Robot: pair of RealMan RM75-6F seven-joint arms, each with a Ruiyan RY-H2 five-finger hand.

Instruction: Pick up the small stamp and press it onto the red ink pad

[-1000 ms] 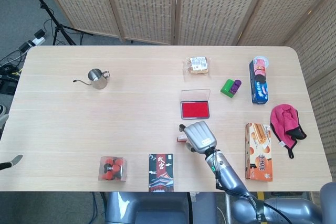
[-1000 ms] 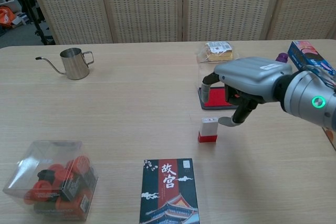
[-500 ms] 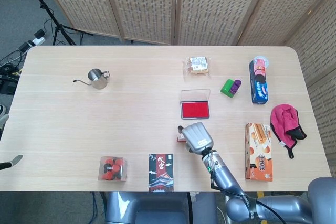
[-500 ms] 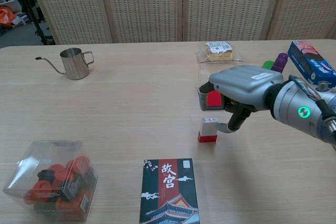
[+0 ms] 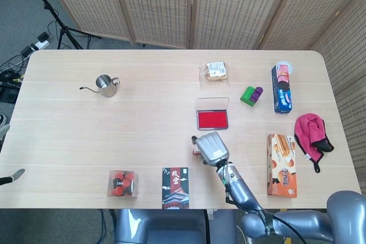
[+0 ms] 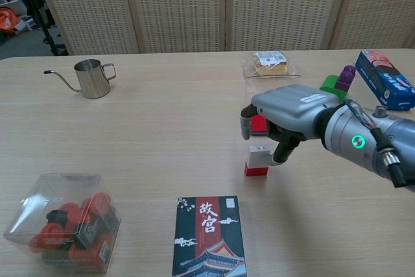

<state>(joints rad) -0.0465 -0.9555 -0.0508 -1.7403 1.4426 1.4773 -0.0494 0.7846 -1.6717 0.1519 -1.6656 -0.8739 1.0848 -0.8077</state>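
Note:
The small stamp (image 6: 257, 160), a white block on a red base, stands upright on the table in front of the red ink pad (image 5: 213, 119). My right hand (image 6: 285, 111) hovers just above it, fingers apart. The fingers (image 6: 245, 120) curl down at the stamp's upper left and the thumb hangs close to its right side. Nothing is held. In the head view my right hand (image 5: 210, 148) covers most of the stamp (image 5: 197, 151). In the chest view only a red sliver of the ink pad (image 6: 259, 123) shows behind the hand. A grey sliver of my left hand (image 5: 11, 177) shows at the left edge.
A dark printed box (image 6: 209, 235) lies just in front of the stamp, with a clear box of red items (image 6: 61, 222) to the left. A steel kettle (image 5: 106, 85) is far left. Snack packet (image 5: 216, 71), green-purple toy (image 5: 250, 95), blue biscuit box (image 5: 281, 88), orange box (image 5: 282, 165) and pink cloth (image 5: 310, 132) lie to the right.
My right hand has moved slightly left and come down a little, staying over the stamp. The stamp has stayed in place.

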